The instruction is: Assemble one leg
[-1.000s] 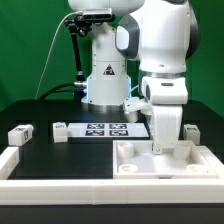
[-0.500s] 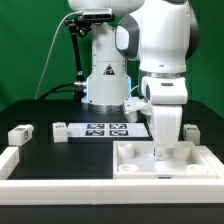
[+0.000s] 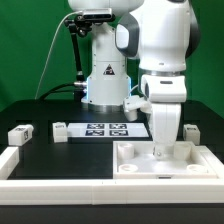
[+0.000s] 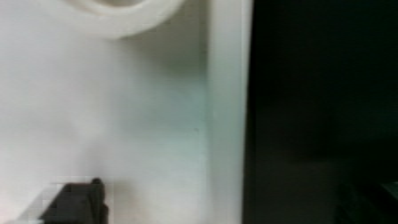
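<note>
Three small white legs with tags lie on the black table: two at the exterior view's left (image 3: 19, 133) (image 3: 60, 130) and one at its right (image 3: 190, 131). My gripper (image 3: 163, 148) is lowered onto the big white tray-like part (image 3: 135, 160), near its far edge. In the wrist view the gripper (image 4: 228, 205) shows one dark finger (image 4: 75, 200) at the side over the white surface. The other finger is lost against the black table. The jaws stand wide apart with no leg between them. A round boss (image 4: 116, 12) of the white part shows close by.
The marker board (image 3: 105, 128) lies at the robot's base, between the legs. A white raised border (image 3: 60, 182) runs along the front of the table and up its left side (image 3: 10, 155). Green wall behind.
</note>
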`<state>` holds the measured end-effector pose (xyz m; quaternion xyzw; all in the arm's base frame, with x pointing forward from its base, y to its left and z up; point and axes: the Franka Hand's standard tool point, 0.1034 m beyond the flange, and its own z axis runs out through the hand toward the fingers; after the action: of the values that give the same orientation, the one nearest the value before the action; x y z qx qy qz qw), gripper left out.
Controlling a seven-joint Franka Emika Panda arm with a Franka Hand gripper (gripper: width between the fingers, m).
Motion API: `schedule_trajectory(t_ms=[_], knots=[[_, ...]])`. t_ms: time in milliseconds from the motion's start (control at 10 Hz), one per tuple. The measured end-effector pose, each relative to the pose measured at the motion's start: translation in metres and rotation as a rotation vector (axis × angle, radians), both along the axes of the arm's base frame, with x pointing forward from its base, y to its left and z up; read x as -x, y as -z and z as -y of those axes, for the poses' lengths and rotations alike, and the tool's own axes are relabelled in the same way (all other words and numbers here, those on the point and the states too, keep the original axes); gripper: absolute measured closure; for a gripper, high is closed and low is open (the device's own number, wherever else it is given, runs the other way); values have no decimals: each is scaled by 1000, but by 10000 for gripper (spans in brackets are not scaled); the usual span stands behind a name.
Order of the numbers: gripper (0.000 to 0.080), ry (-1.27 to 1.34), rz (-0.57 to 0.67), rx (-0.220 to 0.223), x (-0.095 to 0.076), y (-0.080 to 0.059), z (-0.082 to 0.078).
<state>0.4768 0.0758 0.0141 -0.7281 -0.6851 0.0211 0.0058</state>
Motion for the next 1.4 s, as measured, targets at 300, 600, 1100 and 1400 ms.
schedule_trajectory(t_ms=[300, 600, 1100, 1400], knots=[[150, 87, 42, 3, 2, -30, -16], [150, 160, 61, -1, 3, -38, -29], [150, 789, 29, -20, 18, -31, -28], [150, 1276, -6, -26, 31, -26, -41]])
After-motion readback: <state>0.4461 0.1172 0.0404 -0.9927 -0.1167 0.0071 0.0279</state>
